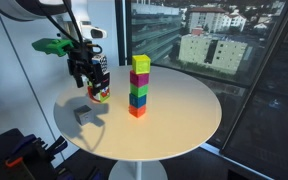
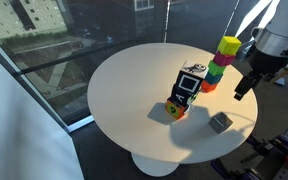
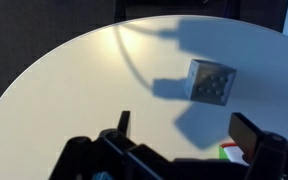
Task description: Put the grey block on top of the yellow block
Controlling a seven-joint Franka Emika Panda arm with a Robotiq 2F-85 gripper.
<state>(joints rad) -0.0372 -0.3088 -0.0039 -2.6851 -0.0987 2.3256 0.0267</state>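
Note:
The grey block [image 2: 220,121] is a small dull cube lying alone on the white round table [image 2: 134,90]. It also shows in the wrist view [image 3: 212,80], ahead of the fingers. The yellow block [image 1: 141,63] tops a stack of coloured cubes in both exterior views [image 2: 229,45]. My gripper [image 2: 242,92] hangs above the table near the grey block. It is open and empty, with its fingers spread wide in the wrist view [image 3: 184,135]. In both exterior views the grey block is in plain sight.
A taller stack of multicoloured patterned blocks [image 2: 187,90] stands tilted near the table's middle, close to the gripper [image 1: 99,92]; its corner shows in the wrist view [image 3: 231,152]. Large windows surround the table. The table edge [image 1: 209,130] curves round.

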